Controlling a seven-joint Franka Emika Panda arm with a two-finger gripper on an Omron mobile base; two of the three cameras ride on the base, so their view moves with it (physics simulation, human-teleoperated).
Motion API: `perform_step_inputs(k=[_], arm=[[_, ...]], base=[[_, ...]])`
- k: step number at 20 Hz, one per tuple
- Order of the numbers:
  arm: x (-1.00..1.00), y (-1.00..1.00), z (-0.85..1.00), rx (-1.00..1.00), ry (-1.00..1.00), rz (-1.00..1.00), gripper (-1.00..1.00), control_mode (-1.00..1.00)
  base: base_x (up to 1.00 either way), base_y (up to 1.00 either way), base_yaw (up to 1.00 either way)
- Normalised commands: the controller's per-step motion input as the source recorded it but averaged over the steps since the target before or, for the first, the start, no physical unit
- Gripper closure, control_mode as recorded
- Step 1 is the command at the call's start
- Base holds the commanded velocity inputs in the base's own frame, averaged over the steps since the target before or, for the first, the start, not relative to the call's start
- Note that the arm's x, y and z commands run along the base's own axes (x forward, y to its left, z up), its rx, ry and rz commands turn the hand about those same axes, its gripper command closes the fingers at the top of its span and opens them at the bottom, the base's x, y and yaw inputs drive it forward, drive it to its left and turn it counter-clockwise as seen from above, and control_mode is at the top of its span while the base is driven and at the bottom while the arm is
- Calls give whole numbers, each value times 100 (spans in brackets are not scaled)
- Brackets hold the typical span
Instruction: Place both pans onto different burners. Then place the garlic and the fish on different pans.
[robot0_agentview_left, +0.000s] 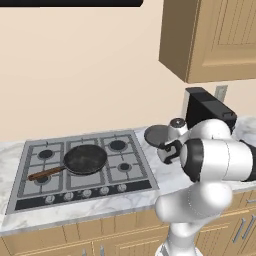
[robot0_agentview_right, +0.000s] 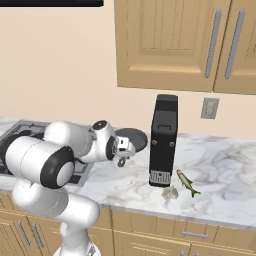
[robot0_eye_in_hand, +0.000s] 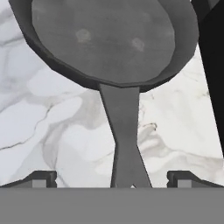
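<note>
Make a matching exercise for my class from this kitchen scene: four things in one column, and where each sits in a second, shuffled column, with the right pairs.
Things
1. black pan
2. grey pan
3. fish
4. gripper

Places
A. on the counter, right of the black appliance
B. open, a finger on each side of a pan handle
C. on the cooktop, over the middle burner
D. on the marble counter, between cooktop and appliance

Pairs: 1-C, 2-D, 3-A, 4-B
</note>
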Motion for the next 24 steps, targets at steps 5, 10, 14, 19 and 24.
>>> perform_step_inputs(k=[5,10,14,19,24], arm=[[22,-7,-15,0,-1,1,-100,-100],[39,-6,-12,1,0,1,-100,-100],[40,-3,-11,2,0,0,-100,-100],[16,-11,-15,0,0,1,-100,-100],[5,-13,-18,0,0,0,-100,-100]], base=[[0,0,0],[0,0,0],[0,0,0],[0,0,0],[0,0,0]])
